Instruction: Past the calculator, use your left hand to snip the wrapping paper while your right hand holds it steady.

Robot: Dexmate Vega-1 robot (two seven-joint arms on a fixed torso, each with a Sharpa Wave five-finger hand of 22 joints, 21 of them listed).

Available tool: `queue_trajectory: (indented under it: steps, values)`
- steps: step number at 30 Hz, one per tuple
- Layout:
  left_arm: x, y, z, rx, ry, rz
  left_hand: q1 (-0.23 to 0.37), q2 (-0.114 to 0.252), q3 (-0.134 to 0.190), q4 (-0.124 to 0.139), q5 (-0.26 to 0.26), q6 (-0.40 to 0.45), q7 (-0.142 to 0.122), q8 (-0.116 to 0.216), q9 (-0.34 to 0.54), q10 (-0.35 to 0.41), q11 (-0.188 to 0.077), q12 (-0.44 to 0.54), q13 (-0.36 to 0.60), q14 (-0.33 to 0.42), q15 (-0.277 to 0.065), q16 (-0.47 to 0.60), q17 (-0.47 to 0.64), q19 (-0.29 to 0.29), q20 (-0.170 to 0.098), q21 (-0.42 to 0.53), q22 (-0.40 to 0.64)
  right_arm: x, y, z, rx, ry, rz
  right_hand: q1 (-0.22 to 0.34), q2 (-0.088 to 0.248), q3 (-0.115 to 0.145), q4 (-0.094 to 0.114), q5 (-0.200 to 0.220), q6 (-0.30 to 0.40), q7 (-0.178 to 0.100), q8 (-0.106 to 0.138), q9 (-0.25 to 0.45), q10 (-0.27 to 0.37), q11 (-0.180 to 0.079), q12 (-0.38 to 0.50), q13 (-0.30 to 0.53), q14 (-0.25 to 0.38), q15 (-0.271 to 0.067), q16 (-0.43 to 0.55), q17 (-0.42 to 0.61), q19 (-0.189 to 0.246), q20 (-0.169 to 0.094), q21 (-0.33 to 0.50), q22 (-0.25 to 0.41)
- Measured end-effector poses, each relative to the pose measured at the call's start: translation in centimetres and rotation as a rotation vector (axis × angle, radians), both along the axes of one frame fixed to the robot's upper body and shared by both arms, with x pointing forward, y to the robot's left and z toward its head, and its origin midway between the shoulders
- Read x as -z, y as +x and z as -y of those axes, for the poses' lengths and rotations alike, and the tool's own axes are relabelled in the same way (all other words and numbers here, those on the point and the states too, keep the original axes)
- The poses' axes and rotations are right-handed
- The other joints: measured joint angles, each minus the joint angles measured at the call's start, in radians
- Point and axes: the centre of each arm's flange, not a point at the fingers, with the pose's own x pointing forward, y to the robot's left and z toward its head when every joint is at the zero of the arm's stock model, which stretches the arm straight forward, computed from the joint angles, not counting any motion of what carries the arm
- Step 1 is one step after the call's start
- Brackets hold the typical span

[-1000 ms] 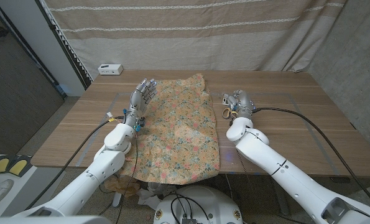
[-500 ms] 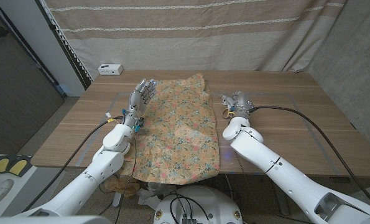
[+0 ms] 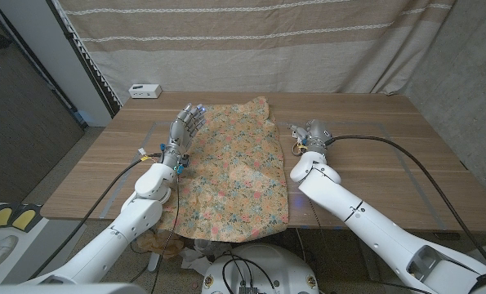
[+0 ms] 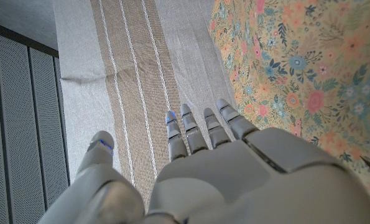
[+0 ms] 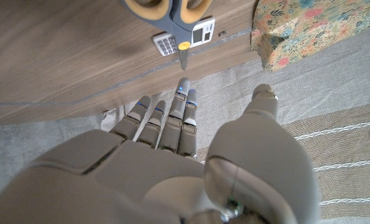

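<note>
The floral wrapping paper (image 3: 230, 167) lies spread down the middle of the table and hangs over the front edge. My left hand (image 3: 185, 126) stands at the paper's left edge with its fingers stretched out, holding nothing; in the left wrist view the left hand (image 4: 222, 168) shows beside the paper (image 4: 296, 68). My right hand (image 3: 312, 132) is just right of the paper, empty, with its fingers extended. Yellow-handled scissors (image 3: 296, 148) lie on the table beside it, also seen as scissors (image 5: 166, 12) in front of the right hand (image 5: 172, 162). A small white box (image 3: 145, 91) sits at the far left corner.
A striped curtain (image 3: 251, 41) hangs behind the table. Bare wood (image 3: 390, 155) stretches right of the right hand, and a narrower bare strip (image 3: 104, 163) lies left of the left arm. Cables run along both forearms.
My right forearm has swung slightly toward the paper while the hand stays nearly in place. The left hand, paper and scissors have not moved.
</note>
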Motion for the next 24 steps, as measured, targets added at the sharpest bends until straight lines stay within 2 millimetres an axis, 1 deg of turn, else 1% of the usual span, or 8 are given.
queue_trajectory:
  steps: [1, 3, 7, 10, 13, 14, 19, 24]
  values:
    - [0.0, 0.0, 0.0, 0.000, 0.000, 0.000, 0.000, 0.000, 0.000, 0.000, 0.004, 0.002, 0.002, 0.000, 0.000, 0.000, 0.000, 0.002, 0.000, 0.000, 0.000, 0.000, 0.000, 0.000, 0.000, 0.000, 0.000, -0.5, 0.4, -0.3, 0.003, -0.007, -0.001, 0.000, 0.000, 0.000, 0.000, 0.000, -0.003, 0.003, 0.000, 0.000, 0.000, 0.000, 0.000, 0.000, 0.000, 0.000, 0.000, 0.000, 0.000, 0.000, 0.000, 0.000]
    - [0.1, 0.0, 0.0, 0.001, 0.000, -0.002, 0.000, 0.000, 0.000, 0.000, 0.007, 0.002, 0.002, 0.000, 0.000, 0.003, -0.003, 0.002, 0.000, 0.000, 0.000, 0.000, 0.000, 0.000, 0.000, 0.000, 0.000, -0.6, 0.5, -0.2, 0.007, -0.010, -0.007, 0.000, 0.000, 0.000, 0.000, 0.000, -0.002, 0.002, 0.000, 0.000, 0.000, 0.000, 0.000, 0.000, 0.000, 0.000, 0.000, 0.000, 0.000, 0.000, 0.000, 0.000]
    - [0.1, 0.0, 0.1, 0.001, -0.001, -0.003, 0.000, 0.000, 0.000, 0.000, 0.007, 0.006, 0.006, 0.000, 0.000, 0.003, -0.003, 0.002, 0.000, 0.000, 0.000, 0.000, 0.000, 0.000, 0.000, 0.000, 0.000, -0.8, 0.7, -0.3, 0.011, -0.013, -0.011, 0.000, 0.000, 0.000, 0.000, 0.000, 0.010, -0.010, 0.000, 0.000, 0.000, 0.000, 0.000, 0.000, 0.000, 0.000, 0.000, 0.000, 0.003, -0.003, 0.000, 0.000]
    - [0.2, -0.1, 0.1, 0.001, -0.002, -0.004, 0.000, 0.000, 0.000, 0.000, 0.007, 0.009, 0.005, 0.000, 0.000, 0.003, -0.003, 0.002, 0.000, 0.000, 0.000, 0.000, 0.000, 0.000, 0.000, 0.000, 0.000, -0.7, 1.0, -0.2, 0.021, -0.019, -0.028, 0.000, 0.000, 0.000, 0.000, 0.000, 0.010, -0.010, 0.000, 0.000, 0.000, 0.000, 0.000, 0.000, 0.000, 0.000, 0.000, 0.000, 0.005, -0.005, 0.000, 0.000]
    - [0.2, -0.1, 0.0, 0.001, -0.004, -0.005, 0.000, 0.000, -0.004, -0.004, 0.007, 0.012, 0.002, 0.000, 0.000, 0.003, -0.003, 0.002, 0.000, 0.000, 0.000, 0.000, 0.000, 0.000, 0.000, 0.000, 0.000, -0.7, 1.1, -0.3, 0.026, -0.022, -0.034, 0.000, 0.000, 0.000, 0.000, 0.000, 0.010, -0.010, 0.000, 0.000, -0.001, 0.001, 0.000, 0.000, 0.000, 0.000, 0.000, -0.001, 0.011, 0.000, 0.000, 0.000]
    - [0.2, -0.1, 0.0, 0.001, -0.004, -0.005, 0.000, 0.000, -0.004, -0.004, 0.007, 0.012, 0.002, 0.000, 0.000, 0.003, -0.003, 0.002, 0.000, 0.000, 0.000, 0.000, 0.000, 0.000, 0.000, 0.000, 0.000, -0.7, 1.1, -0.3, 0.028, -0.023, -0.037, 0.000, 0.000, 0.000, 0.000, 0.001, 0.010, -0.010, -0.005, 0.000, -0.005, 0.004, -0.004, 0.000, 0.003, 0.003, 0.000, -0.002, 0.011, 0.000, 0.000, 0.000]
    - [0.2, -0.1, 0.0, 0.002, -0.006, -0.008, 0.000, 0.000, -0.007, -0.001, 0.007, 0.018, 0.007, 0.000, 0.000, 0.007, -0.007, 0.002, 0.000, 0.000, 0.000, 0.000, 0.000, 0.000, 0.000, 0.000, 0.000, -0.7, 1.4, -0.4, 0.041, -0.031, -0.049, 0.007, 0.007, 0.000, 0.000, 0.005, 0.014, -0.006, -0.007, 0.000, -0.009, 0.009, -0.008, -0.002, 0.003, 0.003, -0.001, -0.003, 0.011, 0.000, 0.000, 0.000]
    - [0.1, 0.0, 0.0, 0.005, -0.006, -0.008, 0.000, 0.000, -0.008, 0.000, 0.007, 0.026, 0.016, 0.000, 0.000, 0.012, -0.001, 0.002, 0.000, 0.000, 0.000, 0.000, 0.000, 0.000, 0.000, 0.000, 0.000, -0.6, 1.6, -0.4, 0.060, -0.046, -0.062, 0.011, 0.011, 0.001, -0.001, 0.005, 0.015, -0.005, -0.007, 0.002, 0.000, 0.011, -0.008, -0.003, 0.003, 0.003, -0.005, 0.000, 0.011, 0.000, 0.000, 0.000]
